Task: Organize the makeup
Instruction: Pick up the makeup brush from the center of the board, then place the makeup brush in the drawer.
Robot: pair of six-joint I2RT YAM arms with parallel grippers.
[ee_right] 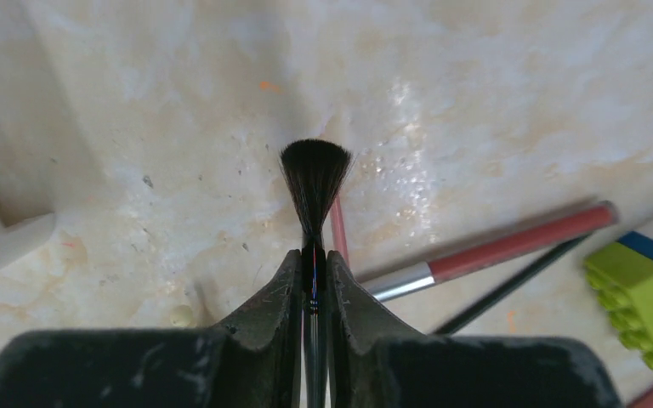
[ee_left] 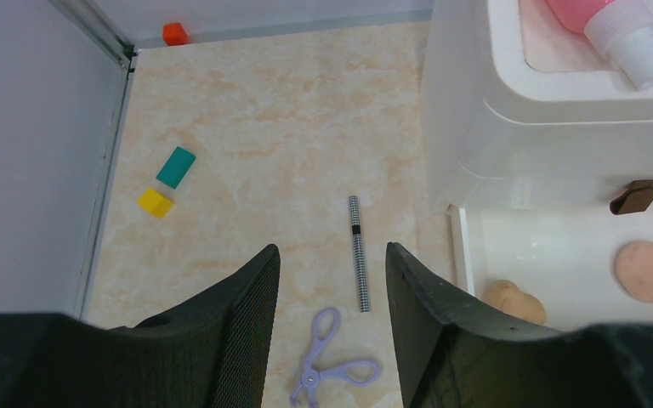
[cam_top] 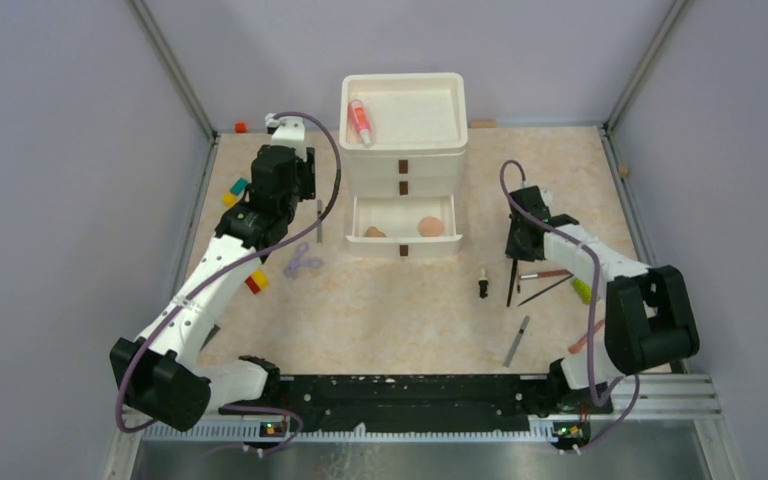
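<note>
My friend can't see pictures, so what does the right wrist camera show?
The right tool pinches a thin brush with black fanned bristles. Beside it on the beige marbled table lie a red-and-silver pencil, a thin black stick and a green toy block.

text: none legible in any view | labels: pink spray bottle point(ee_left: 610, 30), upper right of left wrist view; no print readable | numbers, signs: none legible

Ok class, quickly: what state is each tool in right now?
Left tool: open, holding nothing.
Right tool: closed on the thin black-bristled makeup brush.
</note>
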